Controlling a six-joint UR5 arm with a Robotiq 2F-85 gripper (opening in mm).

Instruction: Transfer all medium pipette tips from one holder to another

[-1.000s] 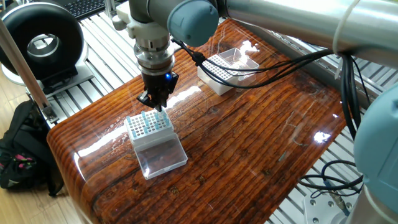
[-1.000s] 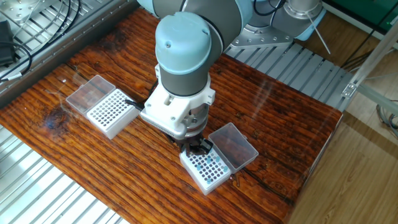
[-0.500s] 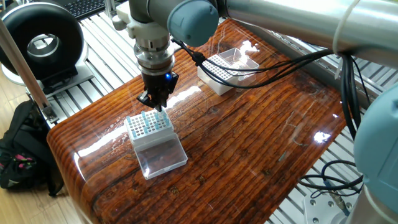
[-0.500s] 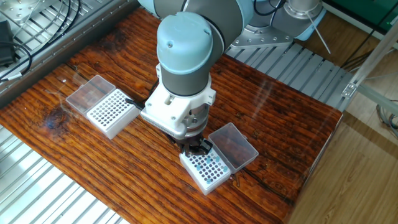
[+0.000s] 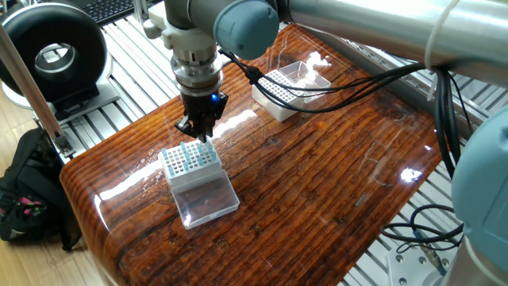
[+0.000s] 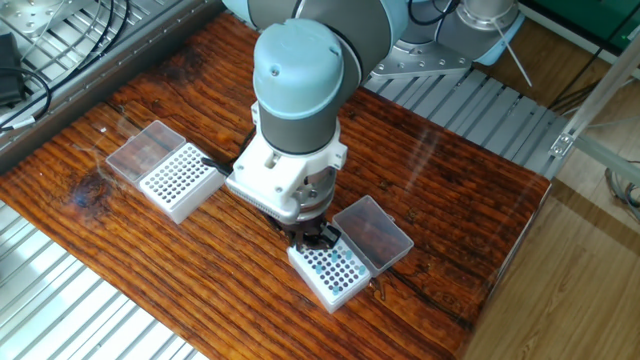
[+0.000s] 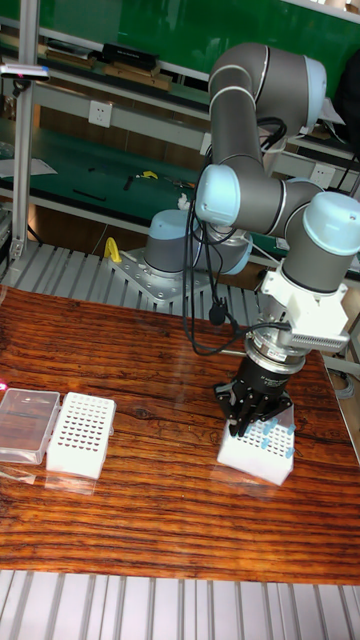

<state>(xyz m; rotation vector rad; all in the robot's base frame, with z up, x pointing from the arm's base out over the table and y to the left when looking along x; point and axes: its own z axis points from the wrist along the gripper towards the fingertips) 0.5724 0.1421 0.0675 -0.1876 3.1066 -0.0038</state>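
A glossy wooden bench (image 5: 317, 199) carries two white tip holders (image 6: 325, 270) (image 6: 175, 180) well apart, each with a clear lid (image 6: 375, 232) open beside it

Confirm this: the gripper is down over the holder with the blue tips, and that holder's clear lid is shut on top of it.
Not quite. The gripper is down over the holder with the blue tips, but its clear lid is folded open, lying flat on the table beside the holder, as one fixed view shows.

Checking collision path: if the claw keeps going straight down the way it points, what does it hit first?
Probably the pale-blue translucent pipette tips standing in the white grid holder directly beneath the claw. Its fingertips already look level with them, though depth is unclear.
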